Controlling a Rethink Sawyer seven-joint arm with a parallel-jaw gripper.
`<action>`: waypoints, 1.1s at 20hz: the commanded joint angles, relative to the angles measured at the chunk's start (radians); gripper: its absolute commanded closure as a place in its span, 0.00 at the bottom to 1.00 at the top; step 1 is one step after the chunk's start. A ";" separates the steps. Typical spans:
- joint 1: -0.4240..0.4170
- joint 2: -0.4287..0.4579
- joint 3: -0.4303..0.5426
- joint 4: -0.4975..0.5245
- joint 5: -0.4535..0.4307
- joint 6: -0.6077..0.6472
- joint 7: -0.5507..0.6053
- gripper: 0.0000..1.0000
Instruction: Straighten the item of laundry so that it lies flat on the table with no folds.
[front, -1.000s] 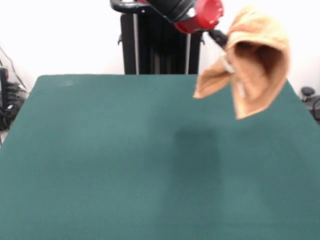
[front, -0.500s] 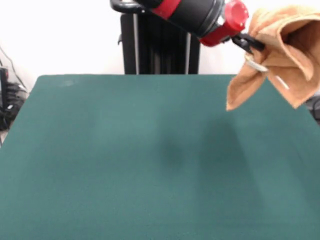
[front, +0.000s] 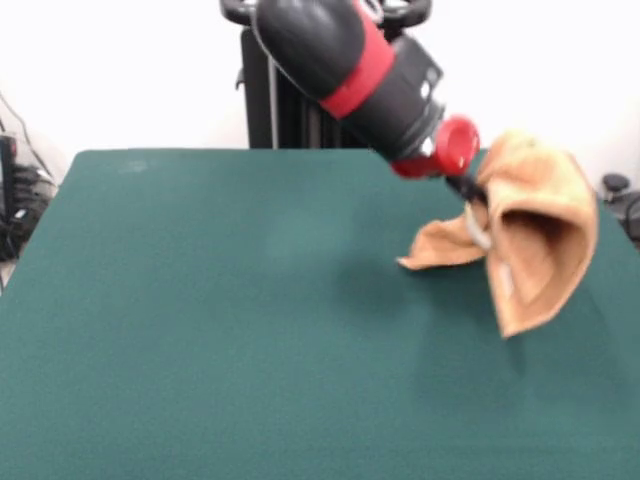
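Above the green table (front: 200, 330) the pincer (front: 474, 193) pinches the orange-tan towel (front: 535, 240), hanging bunched and folded.

Off at the left edge, a dark tangle of cables and equipment (front: 18, 205) sits beside the bench, partly cut off. A thin black cable (front: 22, 125) runs down the white wall (front: 120, 70) toward it. Over at the right edge, a small black object with a rounded knob-like top (front: 617, 192) peeks in; what it is cannot be told. Behind everything, the plain wall fills the background.
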 joint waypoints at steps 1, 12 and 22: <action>0.241 0.163 -0.143 -0.141 0.324 -0.089 -0.468 1.00; 0.417 0.228 -0.268 -0.191 0.436 -0.022 -0.396 1.00; 0.609 0.080 -0.455 -0.130 0.254 -0.254 -0.086 1.00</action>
